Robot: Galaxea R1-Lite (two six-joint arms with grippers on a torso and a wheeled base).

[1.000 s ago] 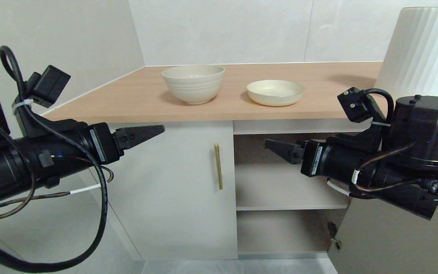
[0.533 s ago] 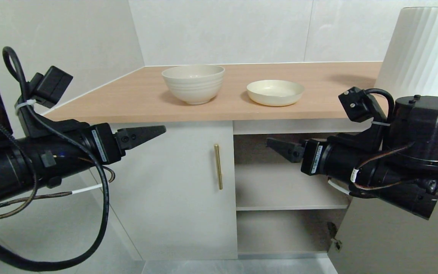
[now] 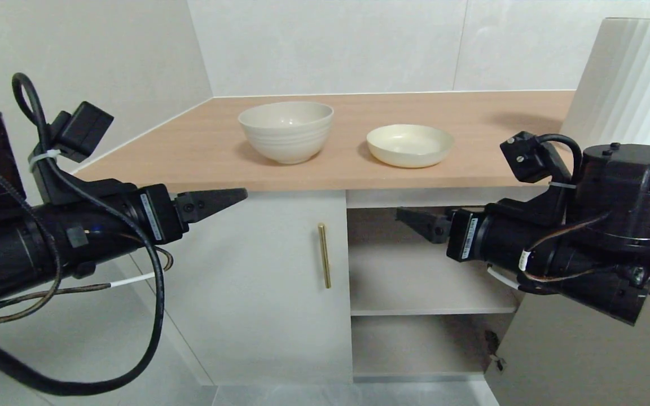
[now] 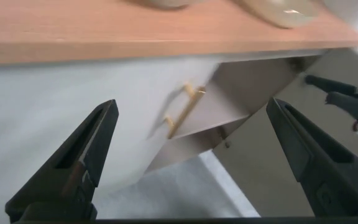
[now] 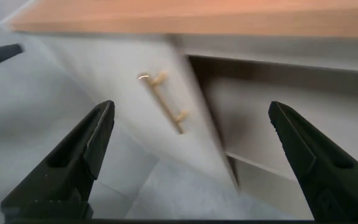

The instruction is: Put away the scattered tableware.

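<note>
A deep cream bowl (image 3: pixel 286 131) sits on a wooden surface (image 3: pixel 189 155), with a shallow cream dish (image 3: pixel 409 145) just beside it, on the robot's right, not touching. Below the surface edge, the left gripper (image 3: pixel 215 201) hangs before a closed cabinet door (image 3: pixel 257 293) with a brass handle (image 3: pixel 323 255). The right gripper (image 3: pixel 418 220) hangs before the open cabinet shelf (image 3: pixel 426 282). Both grippers are spread wide and hold nothing. A tall white ribbed object (image 3: pixel 629 79) stands on the far right.

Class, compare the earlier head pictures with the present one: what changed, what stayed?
The whole view shifted, so the camera moved, not the things. Nothing was gripped or released. Bowl and shallow dish stay on the counter; left pincer and right pincer stay open, empty.
</note>
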